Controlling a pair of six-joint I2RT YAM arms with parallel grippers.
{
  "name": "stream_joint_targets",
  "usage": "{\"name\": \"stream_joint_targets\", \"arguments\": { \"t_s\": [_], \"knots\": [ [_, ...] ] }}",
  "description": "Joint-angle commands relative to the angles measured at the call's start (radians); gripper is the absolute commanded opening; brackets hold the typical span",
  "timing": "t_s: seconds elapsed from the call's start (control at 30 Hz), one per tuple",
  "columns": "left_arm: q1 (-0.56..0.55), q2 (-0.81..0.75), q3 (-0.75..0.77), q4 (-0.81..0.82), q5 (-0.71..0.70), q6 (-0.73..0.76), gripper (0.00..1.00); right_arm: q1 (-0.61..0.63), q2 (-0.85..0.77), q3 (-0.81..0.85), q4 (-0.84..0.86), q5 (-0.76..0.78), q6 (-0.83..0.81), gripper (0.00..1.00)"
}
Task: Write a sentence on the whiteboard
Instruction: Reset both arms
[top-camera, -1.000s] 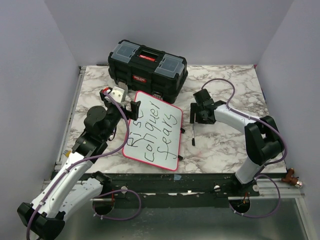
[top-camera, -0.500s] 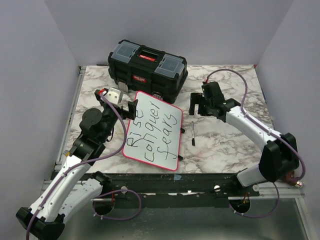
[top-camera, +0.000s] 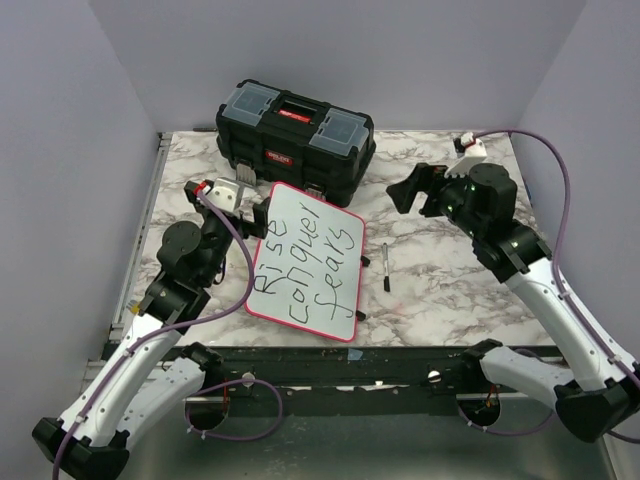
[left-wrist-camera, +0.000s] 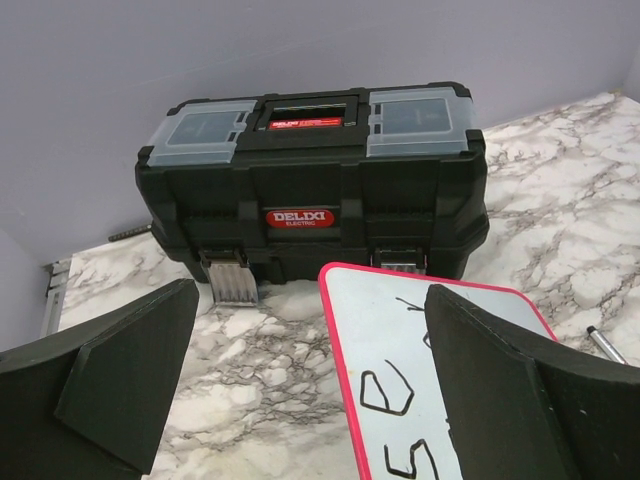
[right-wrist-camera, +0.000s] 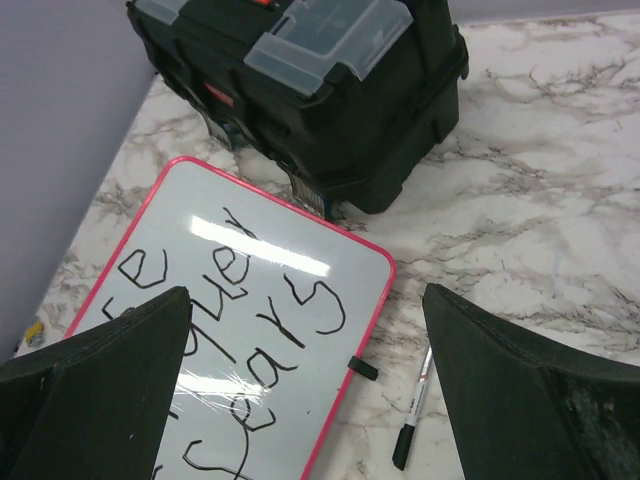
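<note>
A white tabletop veined with grey marble pattern (top-camera: 450, 290) was enclosed on three sides by plain pale lilac walls (top-camera: 400, 60). A dark metal rail (top-camera: 330, 365) was seen along the near edge, where both arms were mounted.

A black plastic toolbox with a red label and two clear-lidded top compartments (top-camera: 295, 135) was set at the far side of the tabletop, left of centre. Its lid was shut and its front latches were down. What lay under the clear lids could not be made out.

The small flat whiteboard with a pink-red rim (top-camera: 340, 215) was laid flat on the marble just in front of the toolbox, turned at a slant. The black hand-drawn sentence (top-camera: 310, 260) was written across it in three lines, reading roughly "Rise conquer fears". A thin black marker pen (top-camera: 386, 268) was laid on the marble just to the right of the board, apart from it.

The left gripper (left-wrist-camera: 310, 330) was held above the board's far left corner, jaws spread wide, nothing gripped. The right gripper (right-wrist-camera: 305, 292) was raised over the far right of the tabletop, turned towards the toolbox and board, jaws likewise spread wide and nothing held.
</note>
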Motion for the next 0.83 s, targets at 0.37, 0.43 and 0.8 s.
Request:
{"name": "stream_joint_targets", "arguments": {
  "t_s": [0.37, 0.43, 0.8],
  "knots": [
    [0.010, -0.082, -0.061, 0.091, -0.122, 0.054, 0.98, -0.007, -0.336, -0.267, 0.193, 0.031, 0.122, 1.00],
    [0.010, -0.083, -0.061, 0.091, -0.123, 0.055, 0.98, -0.007, -0.361, -0.283, 0.182, 0.036, 0.128, 1.00],
    [0.009, -0.091, -0.066, 0.096, -0.120, 0.058, 0.98, -0.008, -0.386, -0.274, 0.127, 0.043, 0.120, 1.00]
  ]
}}
